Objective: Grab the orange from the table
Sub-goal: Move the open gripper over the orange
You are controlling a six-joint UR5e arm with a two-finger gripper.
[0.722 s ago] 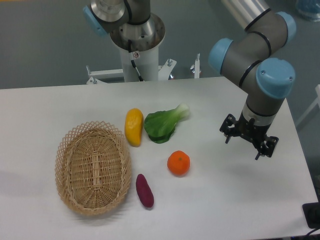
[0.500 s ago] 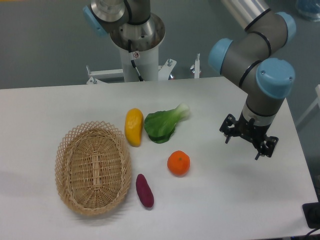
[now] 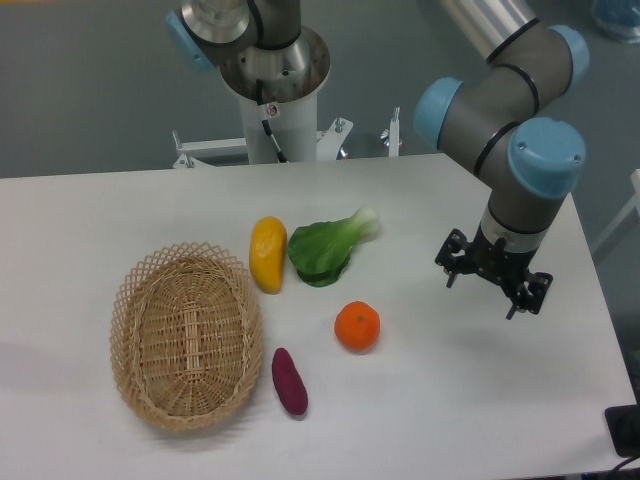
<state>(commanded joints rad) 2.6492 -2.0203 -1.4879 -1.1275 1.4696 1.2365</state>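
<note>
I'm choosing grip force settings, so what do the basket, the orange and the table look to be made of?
The basket looks like woven wicker or rattan, tan and matte, with an open lattice rim. The orange looks like real or replica fruit with a slightly glossy skin; the picture cannot settle which. The table looks like a smooth white laminate or painted board with a faint sheen.

We see a dark grey-green floor point(image 3: 90, 90) behind the big white desk. It looks flat and plain, with soft, even light and no strong shadows. A white metal frame point(image 3: 210, 150) with bolts stands on the floor near the far edge. At the top right corner there is a bit of something blue point(image 3: 615, 18), too cut off to tell.
</note>
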